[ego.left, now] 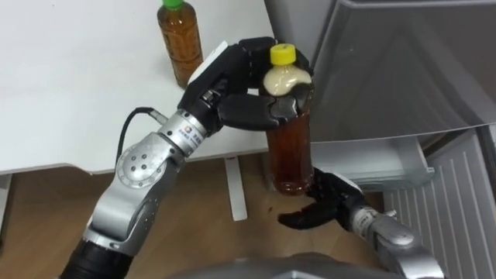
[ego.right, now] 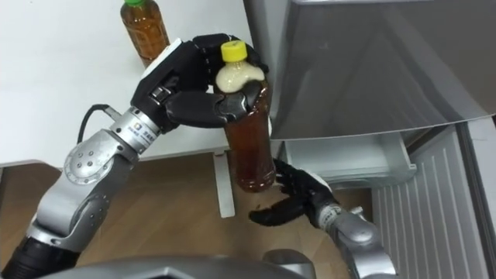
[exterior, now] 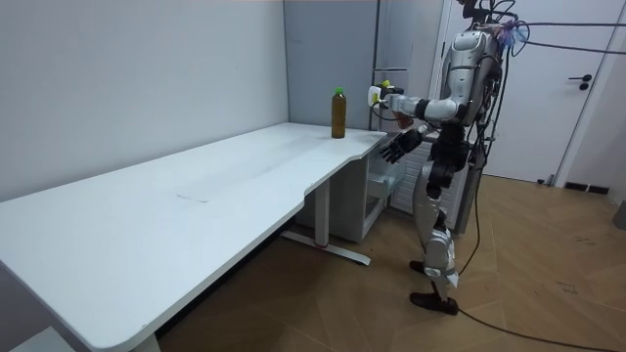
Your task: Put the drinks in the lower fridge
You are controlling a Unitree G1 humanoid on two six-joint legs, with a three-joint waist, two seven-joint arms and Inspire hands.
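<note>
My left hand (ego.left: 242,85) is shut round the neck of a brown tea bottle (ego.left: 291,151) with a yellow cap, holding it upright in the air off the table's corner, in front of the fridge (ego.left: 387,70). My right hand (ego.left: 325,205) hangs open just below and behind the bottle's base, palm turned inward, not touching it as far as I can see. A second brown bottle (ego.left: 180,39) with a green cap stands on the white table (ego.left: 70,85) near its far corner. In the room view I stand at the table's end beside the fridge (exterior: 391,108).
The lower fridge drawer (ego.left: 387,159) stands open below the grey fridge door, with a white ribbed panel (ego.left: 457,201) to its right. The table's white leg (ego.left: 234,186) stands on the wooden floor under the corner.
</note>
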